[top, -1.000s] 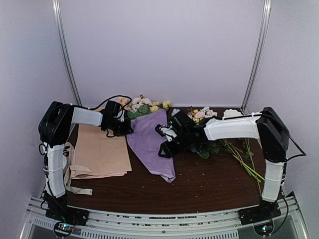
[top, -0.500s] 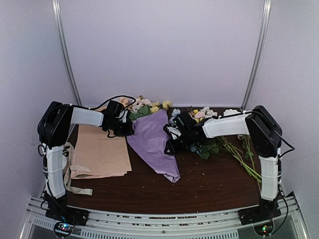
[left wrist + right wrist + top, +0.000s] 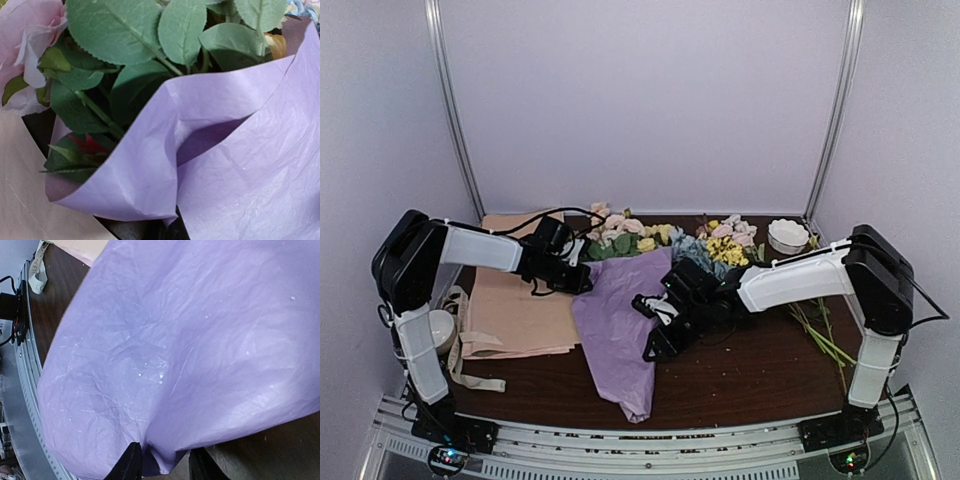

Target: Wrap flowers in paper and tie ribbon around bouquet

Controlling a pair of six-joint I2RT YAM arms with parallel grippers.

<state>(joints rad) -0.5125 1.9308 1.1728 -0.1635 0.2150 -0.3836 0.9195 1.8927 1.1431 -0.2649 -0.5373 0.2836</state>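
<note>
- the paper (image 3: 615, 325) lies mid-table as a loose cone round the flowers (image 3: 620, 230); blooms at the far, wide end; tip toward the near edge
- left gripper (image 3: 580, 281) fully closed at the cone's upper-left rim, seemingly pinching the paper's edge; right gripper (image 3: 161, 461) part-closed on a paper fold
- step judged: wrapping; cone not yet tight; the ribbon (image 3: 478, 381) lies untied at the table's left edge
- next likely needs the overlap snugged with stems kept inside; then the ribbon fetched
</note>
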